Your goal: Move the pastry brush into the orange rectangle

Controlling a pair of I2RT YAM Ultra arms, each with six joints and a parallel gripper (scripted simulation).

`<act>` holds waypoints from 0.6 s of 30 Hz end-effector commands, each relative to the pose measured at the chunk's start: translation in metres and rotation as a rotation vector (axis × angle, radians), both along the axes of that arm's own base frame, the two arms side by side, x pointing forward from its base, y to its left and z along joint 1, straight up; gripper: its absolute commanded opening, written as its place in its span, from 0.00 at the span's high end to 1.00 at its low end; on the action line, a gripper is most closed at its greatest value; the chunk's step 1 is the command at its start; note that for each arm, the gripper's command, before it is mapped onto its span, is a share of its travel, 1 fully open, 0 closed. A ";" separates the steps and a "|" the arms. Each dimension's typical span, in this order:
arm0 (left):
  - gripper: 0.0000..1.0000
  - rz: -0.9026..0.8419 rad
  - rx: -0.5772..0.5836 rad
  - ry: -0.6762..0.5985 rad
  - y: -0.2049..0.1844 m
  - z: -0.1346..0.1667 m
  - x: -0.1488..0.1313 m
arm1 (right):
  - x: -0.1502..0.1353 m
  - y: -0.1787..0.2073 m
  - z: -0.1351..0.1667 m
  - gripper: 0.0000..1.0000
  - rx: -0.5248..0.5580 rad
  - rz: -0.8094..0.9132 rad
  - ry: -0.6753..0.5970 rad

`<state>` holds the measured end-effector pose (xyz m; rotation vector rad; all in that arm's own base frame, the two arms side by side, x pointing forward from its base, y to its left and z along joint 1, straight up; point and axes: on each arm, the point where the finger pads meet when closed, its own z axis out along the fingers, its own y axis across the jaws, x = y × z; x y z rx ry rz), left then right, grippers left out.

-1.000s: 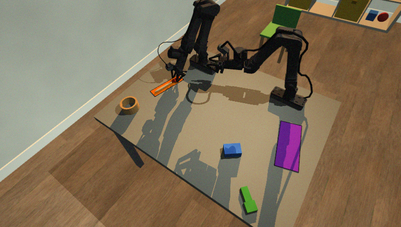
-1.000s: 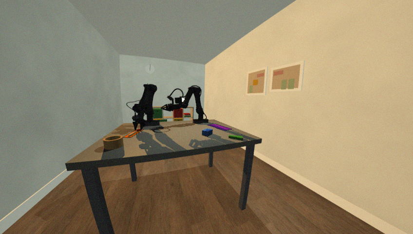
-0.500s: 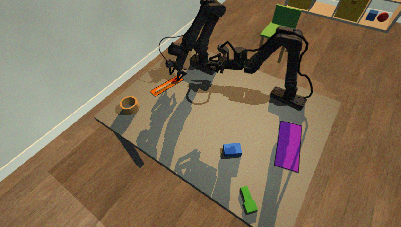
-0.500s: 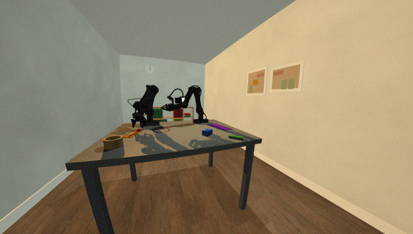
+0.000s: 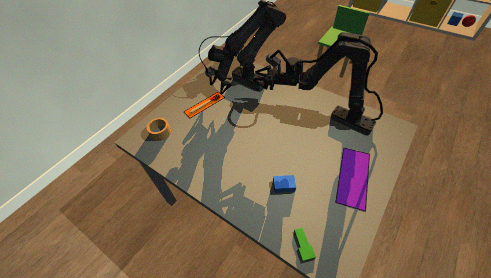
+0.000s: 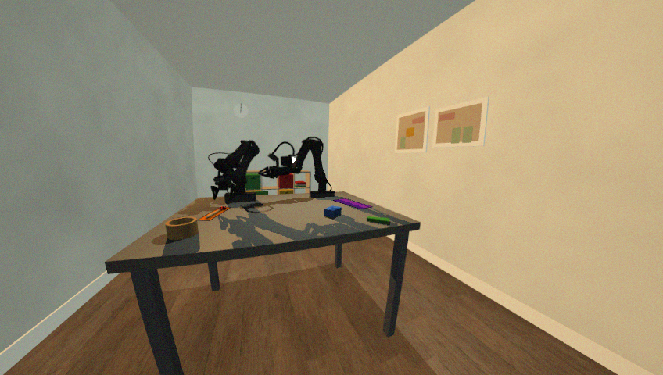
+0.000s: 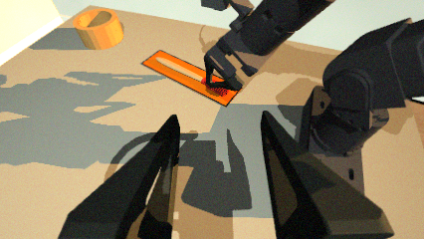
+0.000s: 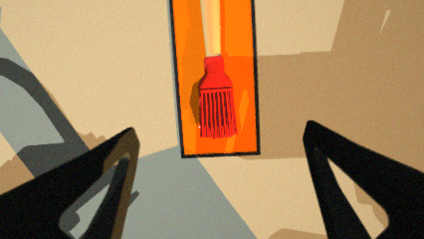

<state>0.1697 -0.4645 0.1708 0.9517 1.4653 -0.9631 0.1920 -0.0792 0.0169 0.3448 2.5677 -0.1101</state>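
The pastry brush [image 5: 205,102], with a pale handle and red bristles, lies flat inside the orange rectangle [image 5: 202,107] at the table's far left. In the right wrist view the brush [image 8: 216,95] lies along the rectangle, bristles near its short end, within the border. My right gripper [image 5: 222,89] hovers just above the bristle end, open wide and not touching it [image 8: 219,131]. My left gripper [image 5: 267,83] [image 7: 219,119] hangs in the air beside the right arm's base, open and empty. The left wrist view shows the right gripper [image 7: 221,80] over the brush [image 7: 186,71].
A tape roll [image 5: 158,129] stands near the left table edge, apart from the orange rectangle. A blue block [image 5: 284,183], a green block [image 5: 304,244] and a purple rectangle [image 5: 352,178] lie at the near right. The arm bases stand at the back.
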 end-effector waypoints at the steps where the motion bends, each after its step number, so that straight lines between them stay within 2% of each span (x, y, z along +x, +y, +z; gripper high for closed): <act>1: 0.43 -0.015 -0.047 -0.019 -0.008 0.019 -0.004 | -0.005 0.003 0.008 0.00 0.011 0.014 0.005; 18: 0.43 -0.006 -0.037 -0.014 -0.005 0.015 -0.001 | -0.005 0.003 0.008 0.00 0.012 0.012 0.004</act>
